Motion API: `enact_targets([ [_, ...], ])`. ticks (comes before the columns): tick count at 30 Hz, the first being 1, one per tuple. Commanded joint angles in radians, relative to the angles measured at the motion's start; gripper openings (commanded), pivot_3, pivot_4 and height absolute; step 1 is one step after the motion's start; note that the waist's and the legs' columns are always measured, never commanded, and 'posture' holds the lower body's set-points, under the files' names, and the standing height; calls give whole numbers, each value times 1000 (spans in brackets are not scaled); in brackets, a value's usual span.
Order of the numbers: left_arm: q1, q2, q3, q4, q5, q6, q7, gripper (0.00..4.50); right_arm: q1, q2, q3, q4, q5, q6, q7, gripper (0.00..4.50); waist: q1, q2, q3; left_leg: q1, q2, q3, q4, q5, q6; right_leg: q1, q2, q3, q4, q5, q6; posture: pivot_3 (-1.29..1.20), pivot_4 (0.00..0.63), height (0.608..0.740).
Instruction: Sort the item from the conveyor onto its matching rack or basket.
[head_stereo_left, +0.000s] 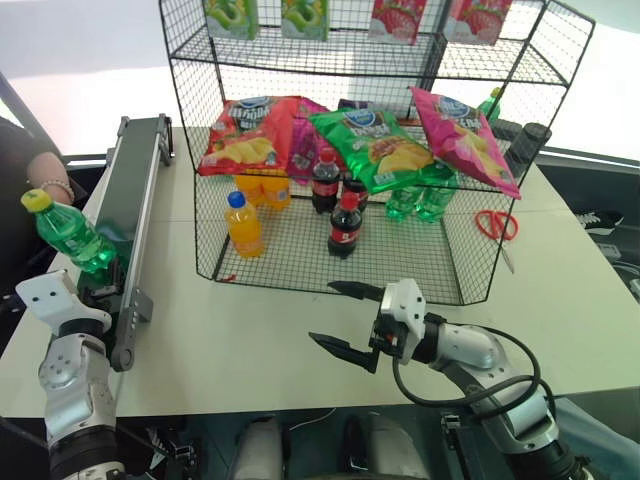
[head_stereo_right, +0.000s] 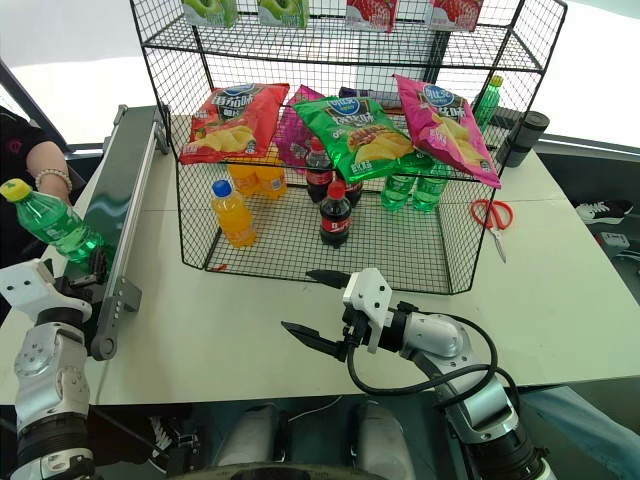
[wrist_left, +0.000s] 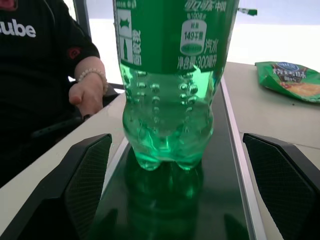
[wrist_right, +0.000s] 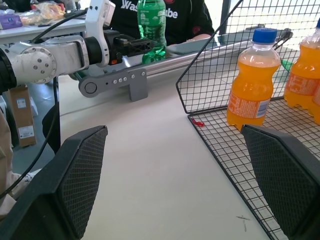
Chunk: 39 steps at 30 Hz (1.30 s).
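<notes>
The item, a clear-green bottle (head_stereo_left: 70, 235) with a yellow cap, stands on the near end of the conveyor (head_stereo_left: 135, 190), a dark-green belt between grey rails. My left gripper (wrist_left: 177, 140) is open, one finger on each side of the bottle's base (wrist_left: 167, 135), with a gap on both sides. The black wire rack (head_stereo_left: 440, 268) stands mid-table, with green bottles (head_stereo_left: 418, 200) on its bottom tier at the right. My right gripper (head_stereo_left: 325, 313) hangs open over the bare table in front of the rack, pointing toward the conveyor.
The rack also holds orange bottles (head_stereo_left: 243, 225), cola bottles (head_stereo_left: 345, 225) and chip bags (head_stereo_left: 375, 145). Red scissors (head_stereo_left: 497, 225) lie right of it, with a black cylinder (head_stereo_left: 527, 148) behind. A person's hand (head_stereo_left: 50, 170) rests left of the conveyor.
</notes>
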Motion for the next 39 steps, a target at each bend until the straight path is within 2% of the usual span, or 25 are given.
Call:
enact_targets([
  [1,-1,19,25,-37,6,-35,13,4500,-17,0,-14,-44,19,0,0,4461,0,0,0,0,0,0,0,0,0,0,0,0,0,0,0,0,150,735],
  [10,-6,30,23,-30,20,-48,34,4500,-23,3,-12,-46,25,13,-2,4461,0,0,0,0,0,0,0,0,0,0,0,0,0,0,0,0,150,735],
  [11,-6,30,23,-30,19,-47,36,3964,-24,3,-12,-46,25,14,-2,4500,0,0,0,0,0,0,0,0,0,0,0,0,0,0,0,0,150,735],
  [12,-6,30,22,-30,19,-46,37,3694,-24,3,-12,-47,26,16,-3,4500,0,0,0,0,0,0,0,0,0,0,0,0,0,0,0,0,150,735],
  [14,-4,31,18,-35,19,-46,31,2799,-25,4,-13,-47,27,18,-4,4500,2,0,0,0,0,0,0,0,0,0,0,0,0,0,0,0,150,735],
  [15,-1,34,14,-42,24,-46,27,2719,-25,4,-14,-47,27,18,-6,4500,2,0,0,0,0,0,0,0,0,0,0,0,0,0,0,0,150,735],
  [20,14,48,-14,-112,27,-42,-18,2719,-20,1,-35,-44,34,20,-18,4500,0,1,1,-1,0,0,0,0,0,0,0,0,-1,0,0,0,150,735],
  [26,28,97,-74,-288,-13,-7,-152,2719,-17,-21,-90,-22,33,-3,-9,4500,2,-4,5,-2,0,0,-1,0,0,-1,0,-1,-1,0,0,0,150,735],
  [33,92,164,-327,-548,-140,169,-456,2719,-9,-27,-114,-42,62,25,3,4500,0,1,8,-2,0,1,-2,0,0,-1,-2,0,-3,0,-1,0,150,735],
  [39,17,134,-536,-532,-103,203,-599,2719,-14,-1,-115,-80,106,67,-27,4500,0,2,9,-1,2,1,-4,0,0,-3,3,0,-3,0,-2,0,150,735],
])
